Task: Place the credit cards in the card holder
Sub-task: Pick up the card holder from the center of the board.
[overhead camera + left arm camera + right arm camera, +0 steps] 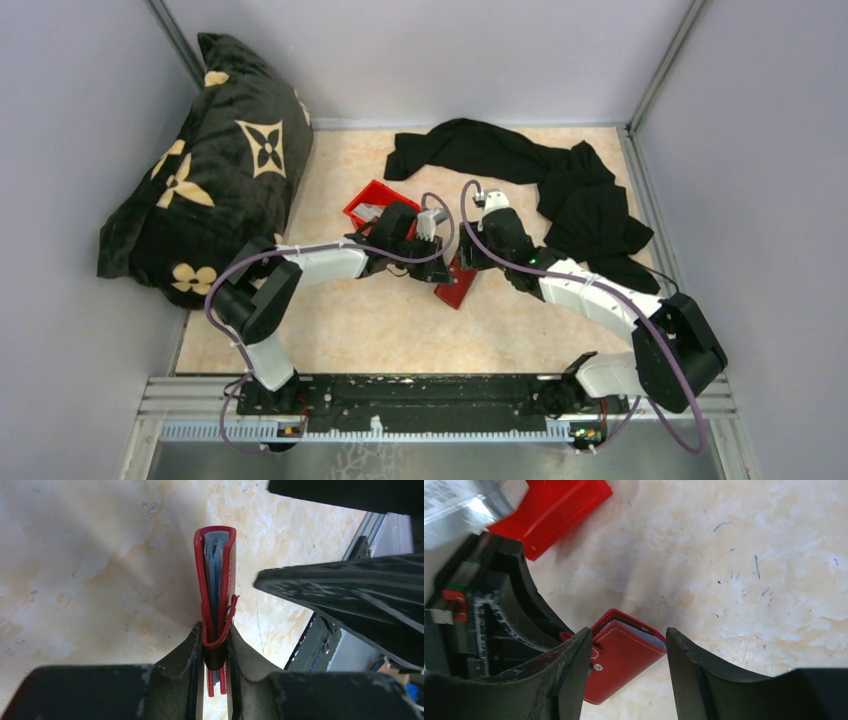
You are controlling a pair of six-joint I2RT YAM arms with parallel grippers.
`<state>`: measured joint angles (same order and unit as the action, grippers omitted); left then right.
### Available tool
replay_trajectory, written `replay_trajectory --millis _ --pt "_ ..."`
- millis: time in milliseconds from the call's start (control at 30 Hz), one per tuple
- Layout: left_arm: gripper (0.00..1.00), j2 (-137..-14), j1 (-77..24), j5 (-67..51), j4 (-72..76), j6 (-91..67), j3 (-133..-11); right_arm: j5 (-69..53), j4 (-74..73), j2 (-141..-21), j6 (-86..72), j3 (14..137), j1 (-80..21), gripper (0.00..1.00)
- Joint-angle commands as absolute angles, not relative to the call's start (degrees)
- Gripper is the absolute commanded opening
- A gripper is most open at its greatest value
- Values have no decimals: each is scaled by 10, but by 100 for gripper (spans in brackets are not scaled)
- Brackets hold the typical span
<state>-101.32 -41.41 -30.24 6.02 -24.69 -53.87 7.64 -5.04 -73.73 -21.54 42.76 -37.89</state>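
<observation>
Left gripper (215,647): clenched on the snap end of the card holder (216,590), one finger pressed on each cover.
Right gripper (627,637): released, jaws spread wide and straddling the holder's free end; a gap shows at one finger, while the other overlaps the snap side, contact unclear.
Card holder: dark red, held edge-up just above the marbled table (350,320) near its centre. The covers are slightly parted, with pale blue-grey leaves inside and a small metal snap on the outer face.
Credit cards: whether the pale leaves inside the holder are cards or pockets cannot be told.
Red bin (375,203): bright plastic, at 10 o'clock from the holder, with something pale inside that is too small to identify.
Black garment (560,185): crumpled, at 1 o'clock from the holder.
Cushion (205,165): black with cream four-petal flower motifs, at 9 o'clock against the wall.
Writing: no brand lettering is readable; the print on a pale label (446,502) is too blurred to read.
</observation>
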Motion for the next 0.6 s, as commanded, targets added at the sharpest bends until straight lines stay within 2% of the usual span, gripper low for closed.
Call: replay_trajectory --millis 0,167,567 --pt "4 -1009 -414 -340 -14 -151 -582 -7 -7 -709 -185 398 -351 57" --pt "0 -986 -409 -378 -47 -101 -585 -46 19 -657 -188 355 -343 64" --pt "0 -836 -367 -580 -47 -61 -522 -204 30 -568 -214 351 -344 68"
